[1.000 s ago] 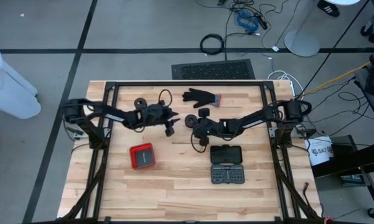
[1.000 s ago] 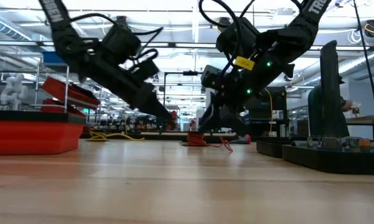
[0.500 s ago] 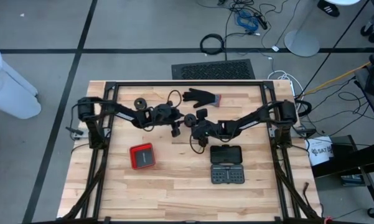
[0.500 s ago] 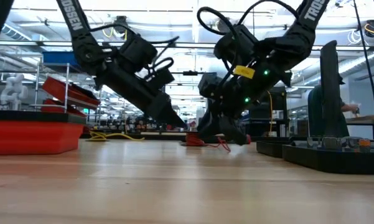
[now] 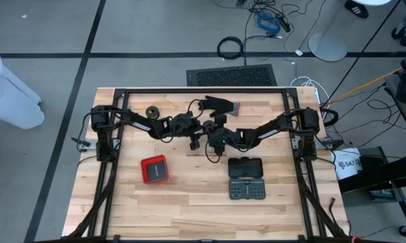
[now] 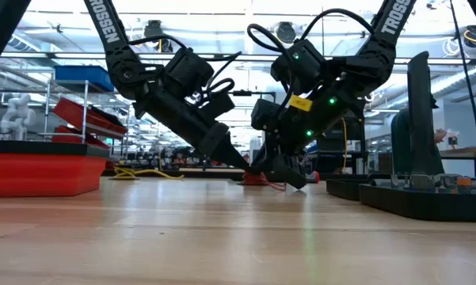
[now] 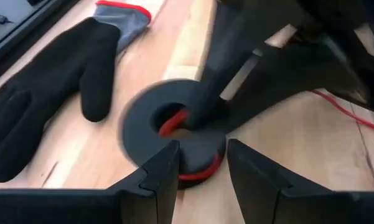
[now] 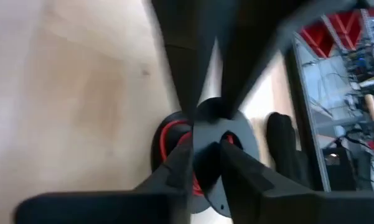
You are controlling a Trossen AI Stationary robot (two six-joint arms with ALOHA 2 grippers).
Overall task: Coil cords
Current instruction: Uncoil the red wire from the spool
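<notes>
A round black cord bundle [image 7: 174, 134] with red-orange cord wound in it lies flat on the table near the middle, its thin red tail [image 7: 351, 115] trailing away. My right gripper [image 8: 205, 171] is shut on it. My left gripper [image 7: 202, 177] is open and slants down from the table's left, with its two fingers standing either side of the bundle's near rim. In the high view both grippers [image 5: 199, 131] [image 5: 211, 133] meet over the bundle. Another black bundle [image 5: 152, 110] lies flat at the far left. My left gripper has the bundle's near rim [image 7: 199, 163] between its open fingers; whether they touch it I cannot tell. My right gripper pinches the bundle's black rim between its two fingers, slanting down from the table's right. The bundle stays flat on the table.
A black glove with a red cuff [image 5: 219, 102] lies just beyond the bundle toward the far edge. A small red box [image 5: 155, 169] and a black case [image 5: 246, 177] sit nearer the front. A dark frame [image 5: 203, 90] borders the table.
My left gripper has gone toward the table's right edge and down, reaching the bundle where my right gripper is. My right gripper has sunk a little over the bundle. The bundle has shifted a little toward the far edge.
</notes>
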